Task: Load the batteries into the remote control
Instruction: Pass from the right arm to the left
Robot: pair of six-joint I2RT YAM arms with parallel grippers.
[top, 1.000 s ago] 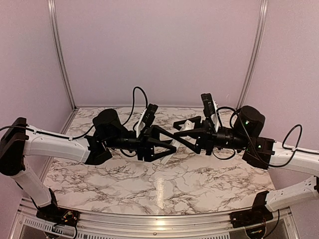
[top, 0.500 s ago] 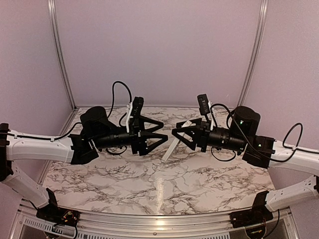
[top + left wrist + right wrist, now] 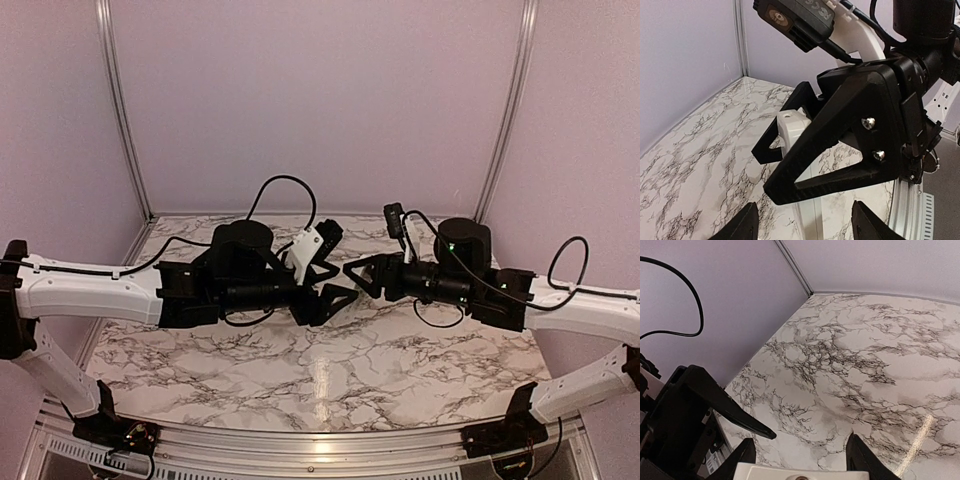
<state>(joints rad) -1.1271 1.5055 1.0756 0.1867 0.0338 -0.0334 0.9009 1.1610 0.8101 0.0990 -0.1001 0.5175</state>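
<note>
Swinging back in, the left gripper gapes wide near the remote control clamped in the right gripper, where a bump could twist it loose.

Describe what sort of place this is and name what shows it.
Probably a robot lab test cell: two arms mounted at a marble-patterned table, lilac walls with aluminium posts, the right gripper holding a remote control.
</note>
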